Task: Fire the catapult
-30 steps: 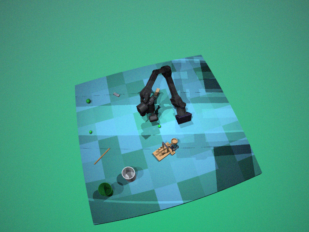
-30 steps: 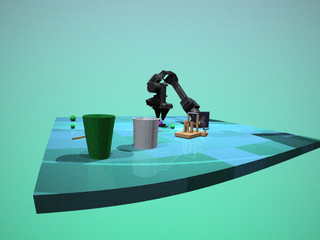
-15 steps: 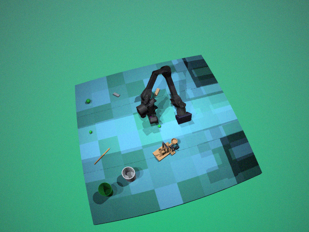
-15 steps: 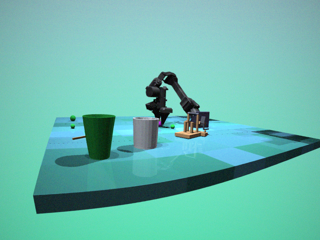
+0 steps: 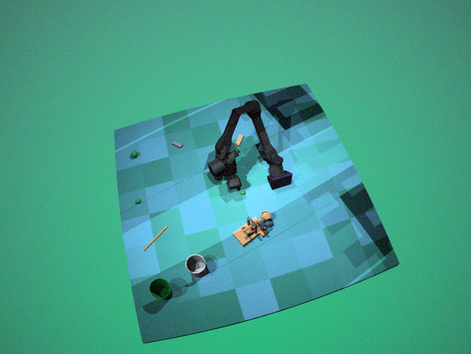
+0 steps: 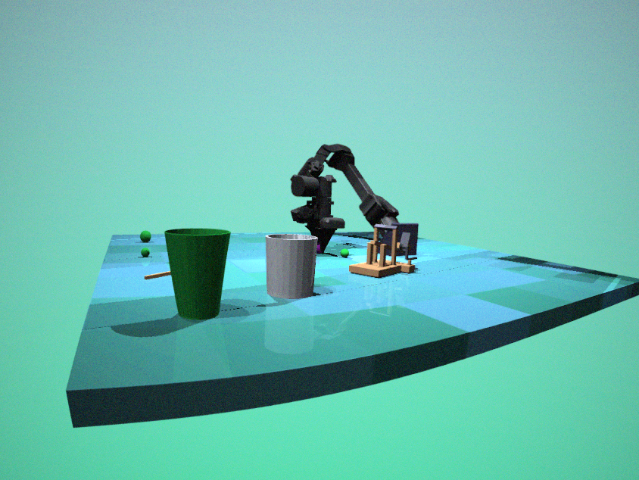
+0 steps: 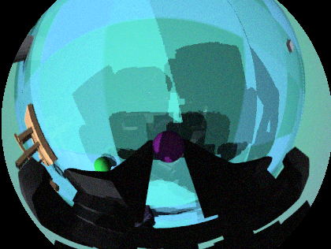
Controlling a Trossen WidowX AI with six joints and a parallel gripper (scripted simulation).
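From my station, reading left to right across the bench (image 6: 154,361): the green cup (image 6: 197,272) stands furthest left, then the white mug (image 6: 291,265). Behind the mug the gripper (image 7: 169,155) is down at the surface, its jaws narrowed around the purple ball (image 7: 168,146), which I see between the fingertips. A small green ball (image 6: 344,252) lies just beside it. The catapult (image 6: 381,258) sits further right, well apart from the mug.

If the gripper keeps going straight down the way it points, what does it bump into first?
The purple ball. The gripper points down at the table, and the ball sits right between its fingertips. Whether the fingers already pinch it is hard to tell; below the ball there is only table.
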